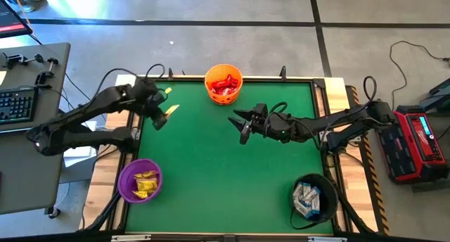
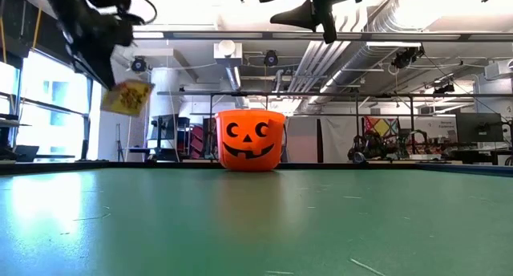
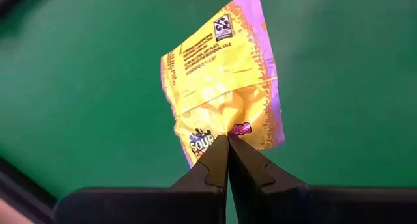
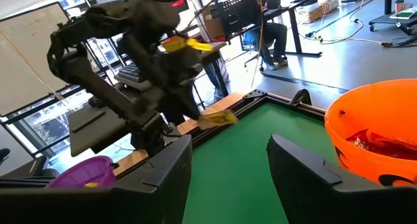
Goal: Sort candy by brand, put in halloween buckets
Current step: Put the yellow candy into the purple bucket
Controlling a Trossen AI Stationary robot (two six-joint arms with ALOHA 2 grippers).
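left claw (image 1: 166,112) pinching yellow candy packet (image 3: 221,87), raised above counter (image 1: 211,172) at 10 o'clock | right claw (image 1: 238,121) empty, fingers apart, near center | orange bucket (image 1: 223,84) at 12, purple bucket (image 1: 139,179) at 8, black bucket (image 1: 314,198) at 4

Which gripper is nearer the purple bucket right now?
Left. The left gripper, holding a yellow candy packet, hangs just beyond the purple bucket; the right gripper is open mid-table near the orange bucket.

We see the green mat (image 1: 211,172) bare across its middle, open for passage. The orange pail (image 1: 223,83), purple pail (image 1: 139,179) and black pail (image 1: 314,197) block only the edges.
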